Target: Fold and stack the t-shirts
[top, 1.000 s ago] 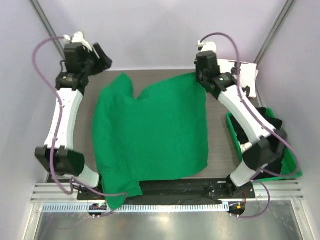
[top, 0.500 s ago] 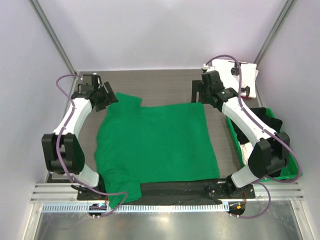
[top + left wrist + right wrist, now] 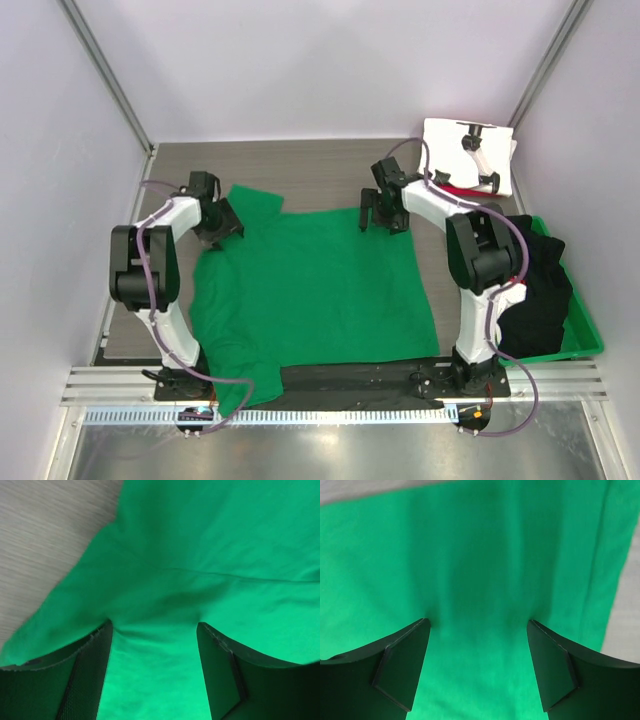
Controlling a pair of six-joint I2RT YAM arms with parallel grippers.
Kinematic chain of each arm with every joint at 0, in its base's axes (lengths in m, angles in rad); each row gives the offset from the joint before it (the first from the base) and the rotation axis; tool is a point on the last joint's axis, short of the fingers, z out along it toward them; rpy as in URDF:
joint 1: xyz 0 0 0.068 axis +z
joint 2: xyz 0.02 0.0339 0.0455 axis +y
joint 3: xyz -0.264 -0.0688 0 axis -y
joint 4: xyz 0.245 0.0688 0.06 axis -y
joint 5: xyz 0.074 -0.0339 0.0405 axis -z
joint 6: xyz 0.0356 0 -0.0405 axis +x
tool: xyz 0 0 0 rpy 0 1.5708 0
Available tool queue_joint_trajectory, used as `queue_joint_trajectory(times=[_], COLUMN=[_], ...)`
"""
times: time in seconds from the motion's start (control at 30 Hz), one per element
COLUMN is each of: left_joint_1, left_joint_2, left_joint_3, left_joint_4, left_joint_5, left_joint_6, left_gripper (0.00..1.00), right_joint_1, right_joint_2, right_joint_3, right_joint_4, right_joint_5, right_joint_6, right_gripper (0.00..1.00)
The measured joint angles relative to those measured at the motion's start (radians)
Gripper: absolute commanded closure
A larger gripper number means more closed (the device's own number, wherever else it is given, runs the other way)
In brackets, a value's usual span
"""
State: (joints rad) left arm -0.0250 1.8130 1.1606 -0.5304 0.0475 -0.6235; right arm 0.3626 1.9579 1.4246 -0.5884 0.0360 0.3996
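Observation:
A plain bright green t-shirt point(image 3: 310, 290) lies spread nearly flat on the table, its near sleeve hanging over the front edge. My left gripper point(image 3: 216, 222) is low over its far left part by the sleeve. In the left wrist view, this gripper point(image 3: 155, 625) is open with green cloth point(image 3: 210, 540) lying between and under the fingers. My right gripper point(image 3: 381, 214) is at the shirt's far right edge. In the right wrist view, it point(image 3: 477, 621) is open too, tips down on the green cloth point(image 3: 485, 545). Neither gripper pinches cloth.
A rigid green bin point(image 3: 585, 335) at the right holds black tees point(image 3: 540, 290). A white tee with black print point(image 3: 470, 160) lies at the back right with red cloth point(image 3: 462, 190) under its near edge. Bare wooden table point(image 3: 310, 170) shows behind the shirt.
Both grippers have come down from high at the back to the shirt's far edge. The shirt's far part has come down onto the table and now lies flatter.

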Motion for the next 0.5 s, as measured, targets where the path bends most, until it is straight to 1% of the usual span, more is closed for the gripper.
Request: queue_joint_trajectory(times=[0.03, 0.1, 0.23, 0.3, 0.33, 0.4, 0.47, 0.5], left_joint_1=[0.0, 0.0, -0.001, -0.002, -0.003, -0.003, -0.003, -0.003], left_joint_2=[0.024, 0.066, 0.163, 0.22, 0.248, 0.304, 0.356, 0.39], left_joint_3=[0.037, 0.092, 0.226, 0.307, 0.352, 0.436, 0.521, 0.574], left_joint_4=[-0.025, -0.019, -0.071, -0.099, -0.114, -0.127, -0.154, -0.166], left_joint_5=[-0.005, -0.027, -0.056, -0.074, -0.083, -0.094, -0.104, -0.106], left_joint_6=[-0.005, -0.009, -0.018, -0.017, -0.017, -0.016, -0.015, -0.014], left_gripper=[0.31, 0.32, 0.32, 0.36, 0.36, 0.41, 0.4, 0.37], right_joint_1=[0.0, 0.0, -0.002, -0.01, -0.016, -0.032, -0.053, -0.064], right_joint_2=[0.039, 0.107, 0.198, 0.252, 0.28, 0.342, 0.415, 0.455], right_joint_3=[0.031, 0.096, 0.238, 0.323, 0.37, 0.475, 0.601, 0.667], right_joint_4=[-0.01, -0.038, -0.093, -0.127, -0.143, -0.175, -0.208, -0.216], right_joint_5=[0.008, 0.027, 0.058, 0.064, 0.067, 0.066, 0.064, 0.06], right_joint_6=[0.0, 0.0, 0.001, 0.001, 0.001, 0.001, 0.0, 0.0], right_gripper=[0.16, 0.16, 0.16, 0.16, 0.16, 0.15, 0.15, 0.15])
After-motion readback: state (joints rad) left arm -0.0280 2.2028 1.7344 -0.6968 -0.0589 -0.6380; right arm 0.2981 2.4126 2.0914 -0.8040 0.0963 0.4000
